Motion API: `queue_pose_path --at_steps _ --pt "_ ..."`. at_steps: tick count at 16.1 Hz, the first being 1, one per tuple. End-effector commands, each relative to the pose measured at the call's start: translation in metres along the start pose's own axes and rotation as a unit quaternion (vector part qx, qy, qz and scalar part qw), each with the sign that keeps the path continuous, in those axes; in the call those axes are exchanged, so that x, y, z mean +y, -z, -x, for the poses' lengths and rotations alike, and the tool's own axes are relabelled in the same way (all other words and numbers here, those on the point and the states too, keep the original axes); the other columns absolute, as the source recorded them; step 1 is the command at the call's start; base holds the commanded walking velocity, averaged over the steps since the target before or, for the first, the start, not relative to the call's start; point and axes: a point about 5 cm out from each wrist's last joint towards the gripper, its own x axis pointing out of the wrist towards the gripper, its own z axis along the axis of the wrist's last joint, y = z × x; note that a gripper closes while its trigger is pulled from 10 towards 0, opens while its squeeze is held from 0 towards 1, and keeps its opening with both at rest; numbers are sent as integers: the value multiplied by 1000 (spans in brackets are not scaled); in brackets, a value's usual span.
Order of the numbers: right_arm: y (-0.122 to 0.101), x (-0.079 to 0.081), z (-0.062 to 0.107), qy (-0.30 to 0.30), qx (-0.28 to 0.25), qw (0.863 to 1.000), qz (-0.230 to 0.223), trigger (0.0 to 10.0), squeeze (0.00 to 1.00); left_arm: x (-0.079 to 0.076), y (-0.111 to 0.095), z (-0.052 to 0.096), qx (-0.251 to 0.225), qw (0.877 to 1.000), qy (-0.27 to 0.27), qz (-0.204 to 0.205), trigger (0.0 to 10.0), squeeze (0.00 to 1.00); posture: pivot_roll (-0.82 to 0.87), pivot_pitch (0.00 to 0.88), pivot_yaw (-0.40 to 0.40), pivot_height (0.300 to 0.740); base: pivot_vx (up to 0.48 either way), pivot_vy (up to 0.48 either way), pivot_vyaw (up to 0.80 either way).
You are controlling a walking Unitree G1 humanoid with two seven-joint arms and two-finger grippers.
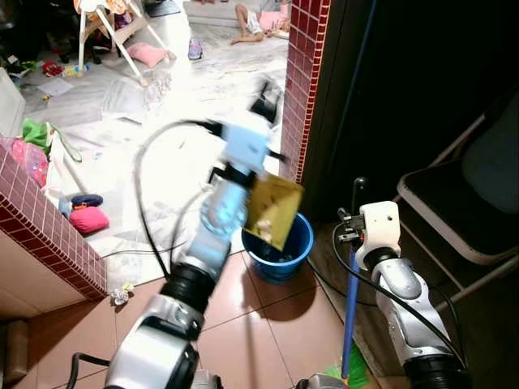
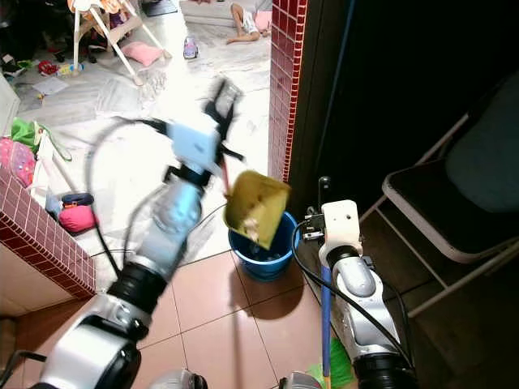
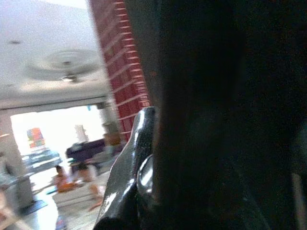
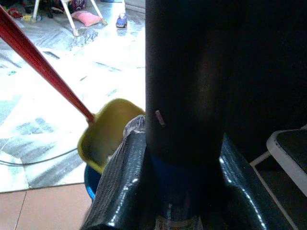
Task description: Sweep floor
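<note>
**Dustpan tipped over the bucket**

A red-tiled brick pillar [image 1: 304, 73] stands at the edge of a dark doorway, with a grey folding chair [image 1: 478, 194] to its right on the dark floor beyond the terracotta tiles. Beyond the pillar lies a bright, cluttered room.

The left arm reaches forward and up, blurred. Its left gripper [image 2: 220, 101] is closed around the red handle [image 4: 43, 72] of a yellow plastic dustpan [image 1: 274, 209], which hangs tilted, mouth down, directly above a round blue plastic bucket [image 1: 280, 251] beside the pillar's foot. Pale debris shows at the dustpan's lower lip.

The right gripper [image 4: 163, 158] is clamped on a blue-and-black broom pole [image 1: 351, 292], held upright near the doorway; green bristles [image 1: 353, 371] touch the floor below. A small scrap of litter [image 1: 122, 293] lies by the low red-tiled wall [image 1: 49, 235].
</note>
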Motion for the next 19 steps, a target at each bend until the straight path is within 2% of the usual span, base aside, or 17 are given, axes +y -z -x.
queue_pose_path --at_steps 1,3,5,7,9,13,14,15,16,19 --pt "-16 1 -2 -3 -39 999 3 10000 0 -10 -20 -5 -69 997 38 -10 10000 0 -143 0 65 740 0 0 0" --pt "-17 1 -3 -5 -44 999 6 10000 0 -29 -21 5 -87 991 102 -17 10000 0 -142 0 59 740 0 0 0" --pt "-18 1 -3 -9 -47 999 10 10000 0 -48 -22 17 -109 977 182 -28 10000 0 -135 0 51 740 0 0 0" --pt "-19 1 -4 -12 -50 999 13 10000 0 -54 -20 23 -117 968 220 -42 10000 0 -134 0 49 740 0 0 0" --pt "-21 1 -4 -12 -57 998 19 10000 0 -49 -20 20 -120 968 213 -53 10000 0 -139 0 44 740 0 0 0" --pt "-21 -1 -4 -18 -58 998 28 10000 0 -28 -35 1 -156 964 187 -108 10000 0 -130 0 28 740 0 0 0" --pt "-20 -1 -4 -21 -58 998 30 10000 0 -36 -36 6 -165 956 214 -114 10000 0 -123 0 17 740 0 0 0" --pt "-21 -1 -5 -23 -58 998 31 10000 0 -49 -36 18 -173 946 252 -111 10000 0 -121 0 15 740 0 0 0" --pt "-21 0 -6 -26 -59 997 34 10000 0 -57 -35 27 -174 942 268 -104 10000 0 -125 0 14 740 0 0 0" --pt "-21 -2 -6 -25 -60 997 38 10000 0 -52 -31 25 -157 950 251 -102 10000 0 -124 0 8 740 0 0 0"
